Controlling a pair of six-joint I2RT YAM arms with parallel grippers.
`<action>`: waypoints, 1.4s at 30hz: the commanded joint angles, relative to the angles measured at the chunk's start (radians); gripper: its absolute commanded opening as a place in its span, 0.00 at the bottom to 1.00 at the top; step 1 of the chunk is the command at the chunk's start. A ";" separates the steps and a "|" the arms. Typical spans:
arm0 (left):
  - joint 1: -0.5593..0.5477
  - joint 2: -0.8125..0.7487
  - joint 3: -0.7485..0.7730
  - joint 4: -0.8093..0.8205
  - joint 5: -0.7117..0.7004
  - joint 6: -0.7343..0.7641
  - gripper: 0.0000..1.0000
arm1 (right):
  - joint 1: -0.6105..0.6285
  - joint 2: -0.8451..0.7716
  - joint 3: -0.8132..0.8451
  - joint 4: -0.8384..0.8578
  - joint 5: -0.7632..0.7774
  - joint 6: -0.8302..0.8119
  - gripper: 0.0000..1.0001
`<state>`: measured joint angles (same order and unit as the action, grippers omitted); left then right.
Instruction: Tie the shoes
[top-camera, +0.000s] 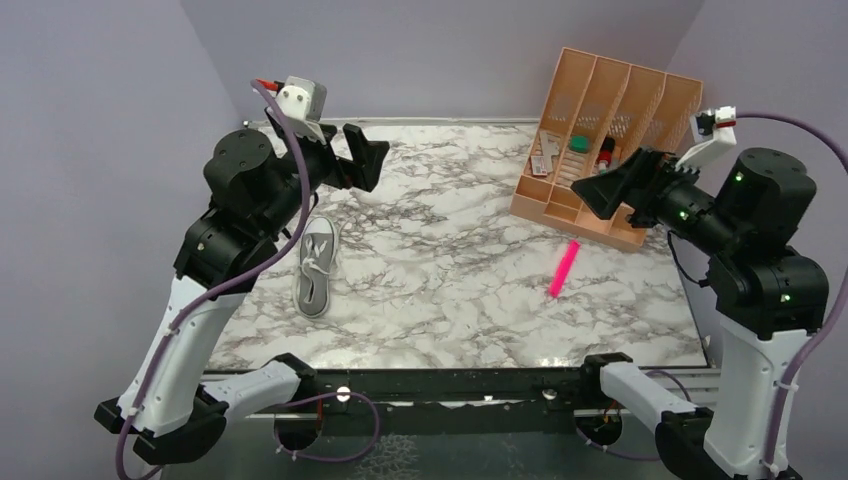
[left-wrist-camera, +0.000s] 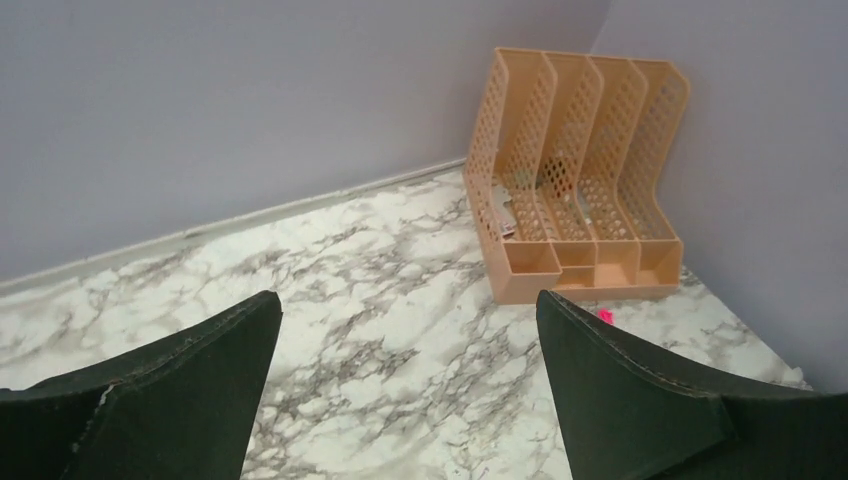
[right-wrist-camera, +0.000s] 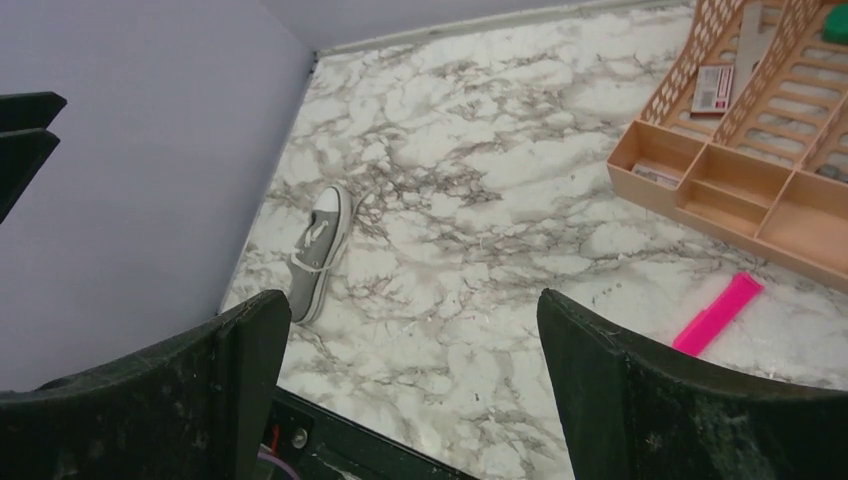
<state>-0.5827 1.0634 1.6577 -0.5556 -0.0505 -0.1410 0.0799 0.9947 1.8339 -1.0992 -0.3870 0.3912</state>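
Grey low-top sneaker (top-camera: 316, 268) lay flat on the left side of the marble tabletop (top-camera: 450, 290), near the left wall. White toe cap pointed to the far wall, heel to the near edge. White laces were visible across the top; knot or no knot was too small to tell. Nothing touched it.

L gripper (top-camera: 366, 157) hung above the table past the shoe's toe end, jaws spread wide, nothing between them. L wrist cam showed bare marble and part of the file organizer past the gap.

R gripper (top-camera: 612, 189) was up over the right side, well apart from the shoe, jaws also wide and empty.

Peach 4-slot file organizer (top-camera: 600, 140) sat at the far right corner, w/ small items in its slots, incl. a green round one (top-camera: 579, 144). Pink flat stick (top-camera: 564, 268) lay on the marble just in front of it.
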 joint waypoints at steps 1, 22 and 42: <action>0.082 -0.030 -0.120 0.012 0.010 -0.067 0.99 | 0.027 -0.027 -0.121 0.098 0.074 -0.028 1.00; 0.421 0.098 -0.696 -0.281 -0.009 -0.424 0.98 | 0.124 -0.010 -0.563 0.185 0.033 -0.110 1.00; 0.479 0.303 -0.788 -0.259 -0.026 -0.399 0.50 | 0.134 -0.007 -0.625 0.308 -0.124 -0.130 1.00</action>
<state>-0.1112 1.3506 0.8757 -0.8352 -0.0723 -0.5549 0.2070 1.0004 1.2156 -0.8486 -0.4721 0.2768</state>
